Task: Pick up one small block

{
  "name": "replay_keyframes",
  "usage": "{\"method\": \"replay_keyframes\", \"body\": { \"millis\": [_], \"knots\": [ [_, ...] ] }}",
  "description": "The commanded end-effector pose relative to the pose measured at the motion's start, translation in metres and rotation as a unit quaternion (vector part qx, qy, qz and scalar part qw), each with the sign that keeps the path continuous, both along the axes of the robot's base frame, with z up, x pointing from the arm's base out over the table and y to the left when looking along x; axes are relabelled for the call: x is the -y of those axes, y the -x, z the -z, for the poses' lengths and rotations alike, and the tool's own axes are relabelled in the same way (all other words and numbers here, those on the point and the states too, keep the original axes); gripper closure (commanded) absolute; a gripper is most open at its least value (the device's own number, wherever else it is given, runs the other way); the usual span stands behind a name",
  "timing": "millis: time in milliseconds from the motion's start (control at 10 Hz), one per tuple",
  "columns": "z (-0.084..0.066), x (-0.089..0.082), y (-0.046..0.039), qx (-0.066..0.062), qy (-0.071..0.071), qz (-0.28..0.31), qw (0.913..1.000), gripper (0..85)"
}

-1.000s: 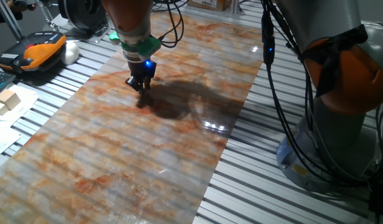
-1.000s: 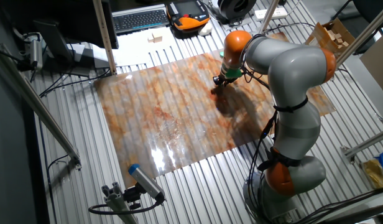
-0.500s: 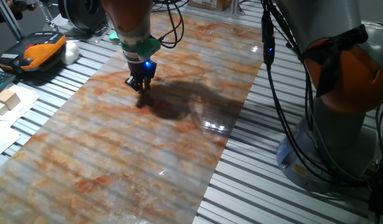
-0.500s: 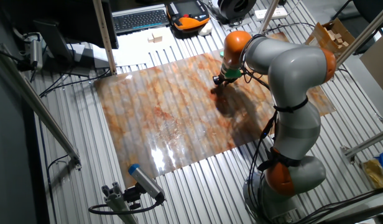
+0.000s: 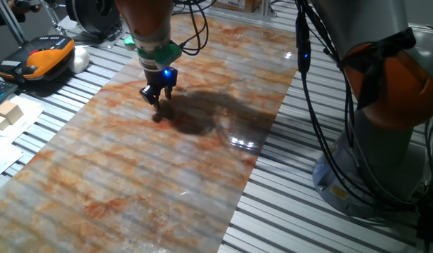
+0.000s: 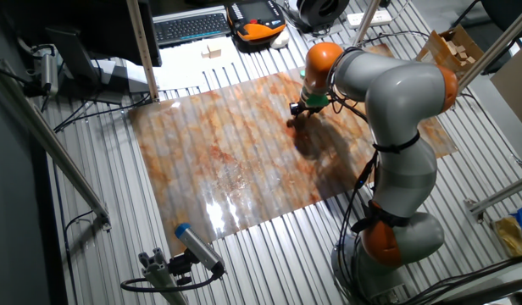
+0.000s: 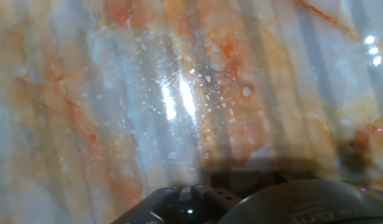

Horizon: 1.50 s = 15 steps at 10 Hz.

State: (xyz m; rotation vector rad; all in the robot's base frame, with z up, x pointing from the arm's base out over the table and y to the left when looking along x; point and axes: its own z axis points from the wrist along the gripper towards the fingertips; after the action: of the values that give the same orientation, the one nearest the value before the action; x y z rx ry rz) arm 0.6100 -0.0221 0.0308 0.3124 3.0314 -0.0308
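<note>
On the marbled worktop, my gripper has stayed in place since a moment ago, fingers partly open; the small block is not discernible, so capture remains unconfirmed.

One fixed view sits low and close at the tabletop's edge, facing the arm. The other fixed view looks down steeply from high and far off. Both share the marbled sheet. The hand view hovers close above it.

Glossy marbled sheet — smooth, reflective — over ribbed metal table.
</note>
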Motion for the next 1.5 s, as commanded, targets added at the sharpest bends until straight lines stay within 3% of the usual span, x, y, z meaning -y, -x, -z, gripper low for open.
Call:
{"method": "replay_keyframes", "body": {
  "millis": [0, 500, 600, 1400],
  "knots": [
    [0.0001, 0.0001, -0.0001, 0.0, 0.001, 0.0, 1.0, 34.0],
    [0.001, 0.0, -0.0003, -0.002, 0.0, 0.002, 1.0, 34.0],
    [0.0019, 0.0001, -0.0006, -0.002, 0.0, 0.002, 1.0, 51.0],
    [0.0021, 0.0016, 0.0, -0.004, 0.005, 0.009, 0.9999, 51.0]
  ]
}}
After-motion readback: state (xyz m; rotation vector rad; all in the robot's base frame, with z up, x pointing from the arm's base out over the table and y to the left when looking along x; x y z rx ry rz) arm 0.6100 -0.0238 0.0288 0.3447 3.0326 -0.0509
